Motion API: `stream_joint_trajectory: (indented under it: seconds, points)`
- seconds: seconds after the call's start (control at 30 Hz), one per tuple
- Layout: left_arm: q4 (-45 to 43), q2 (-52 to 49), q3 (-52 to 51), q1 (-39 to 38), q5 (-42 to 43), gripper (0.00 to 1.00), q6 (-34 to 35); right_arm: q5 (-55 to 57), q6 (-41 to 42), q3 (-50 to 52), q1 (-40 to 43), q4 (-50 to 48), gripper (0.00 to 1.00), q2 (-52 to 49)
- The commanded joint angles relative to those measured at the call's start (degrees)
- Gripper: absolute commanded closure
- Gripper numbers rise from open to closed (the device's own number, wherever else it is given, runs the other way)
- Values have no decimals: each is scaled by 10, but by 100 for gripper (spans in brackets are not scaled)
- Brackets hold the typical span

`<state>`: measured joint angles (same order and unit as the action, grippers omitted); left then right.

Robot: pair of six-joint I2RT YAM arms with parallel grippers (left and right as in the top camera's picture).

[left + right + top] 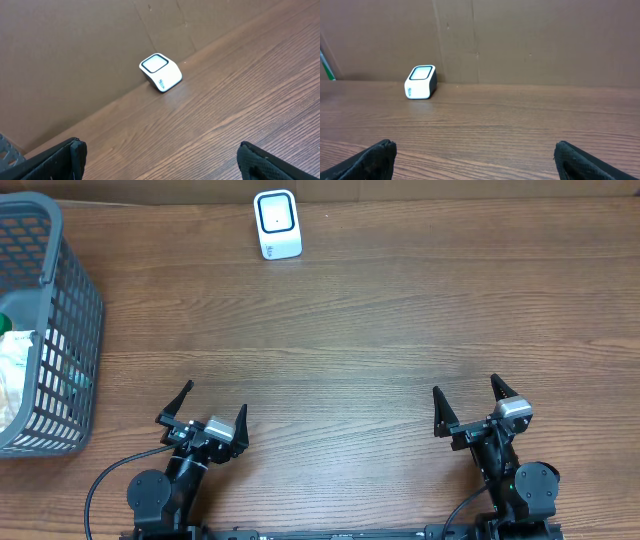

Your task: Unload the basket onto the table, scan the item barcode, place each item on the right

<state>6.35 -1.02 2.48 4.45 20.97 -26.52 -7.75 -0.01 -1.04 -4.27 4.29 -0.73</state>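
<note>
A white barcode scanner [277,223] with a dark-rimmed window stands at the table's far edge, against the brown cardboard wall. It also shows in the left wrist view as the scanner [160,72] and in the right wrist view as the scanner [420,82]. An item [14,365], pale with green marks, lies inside the grey basket [72,330] at the far left; no barcode shows on it. My left gripper [215,397] [159,145] is open and empty near the front edge. My right gripper [466,384] [473,144] is open and empty too.
The grey mesh basket takes up the left edge of the table, and its corner [5,150] shows in the left wrist view. A brown cardboard wall [520,40] closes off the back. Bare wooden tabletop [340,350] lies between the grippers and the scanner.
</note>
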Motion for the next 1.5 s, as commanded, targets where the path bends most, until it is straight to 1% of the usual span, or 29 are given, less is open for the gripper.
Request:
stream_joint_trajectory:
  seconds: [0.0, 0.07, 0.23, 0.4, 0.6, 0.73, 0.93, 1.0, 1.1, 1.33, 1.47]
  points:
    - [-6, 8, -6, -6, -10, 0, 8, -4, 2, 6, -2, -3, 0, 6]
    - [-6, 8, -6, -6, -10, 0, 9, -4, 2, 6, -2, -3, 0, 6]
    - [-4, 8, -6, -6, -12, 1, 42, -4, 2, 6, -2, -3, 0, 6]
    - [-6, 8, 5, -6, -36, 0, 100, -4, 2, 6, -2, -3, 0, 6]
    - [-6, -3, 43, -6, -36, 0, 152, -4, 2, 6, -2, -3, 0, 6]
    - [-6, -45, 83, -6, -35, 0, 179, -4, 2, 6, -2, -3, 0, 6]
    - [12, -162, 177, -6, -28, 0, 189, -4, 2, 6, -2, -3, 0, 6]
    - [37, -209, 224, -6, -24, 0, 189, -4, 2, 6, -2, -3, 0, 6]
    - [101, -289, 312, -6, -8, 0, 189, -4, 2, 6, -2, -3, 0, 6]
    - [321, -484, 574, -6, 2, 0, 189, -4, 2, 6, -2, -3, 0, 6]
    - [464, -588, 725, -6, 41, 0, 189, -4, 2, 6, -2, -3, 1, 6]
